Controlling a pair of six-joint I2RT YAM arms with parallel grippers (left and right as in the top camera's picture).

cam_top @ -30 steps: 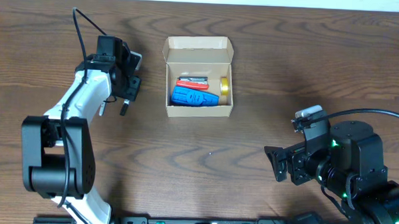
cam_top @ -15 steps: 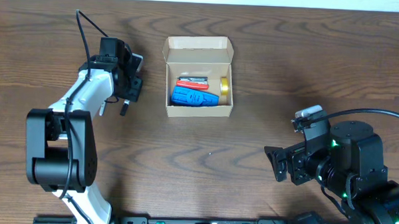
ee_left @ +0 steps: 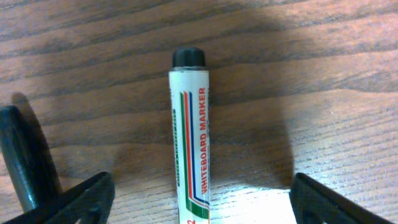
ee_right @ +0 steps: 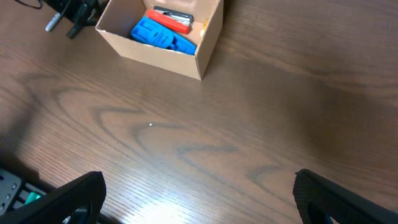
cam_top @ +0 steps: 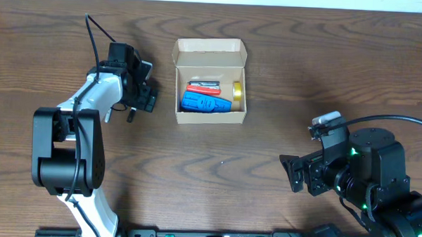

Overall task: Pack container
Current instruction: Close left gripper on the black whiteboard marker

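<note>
Jaws of the left gripper (ee_left: pixel 200 186) stand wide open, one dark finger at each lower corner of the left wrist view. A whiteboard marker (ee_left: pixel 189 137) lies flat on the table (ee_left: pixel 323 93) between them, touching neither. Only this view shows the marker clearly: a smooth white barrel with a round black cap, red lettering and red, green and blue stripes along its length. From overhead the arm hides most of it.

The right gripper (ee_right: pixel 199 180) is likewise spread apart with nothing between its fingers. It hangs over bare wood at the table's near right, well apart from everything else.

The container (cam_top: pixel 207 118), a small tan cardboard box with matte walls, sits at the middle of the far side, just to the right of the left gripper. Its flap lid (cam_top: pixel 210 46) is folded back. Overhead, a ridged blue plastic piece (cam_top: pixel 204 102) lies inside, a red and dark object (cam_top: pixel 203 88) behind it and a round yellow thing (cam_top: pixel 236 93) at the right end. The right wrist view adds the box's plain outer side wall and sharp corner. The tabletop is dark brown with wavy grain.
</note>
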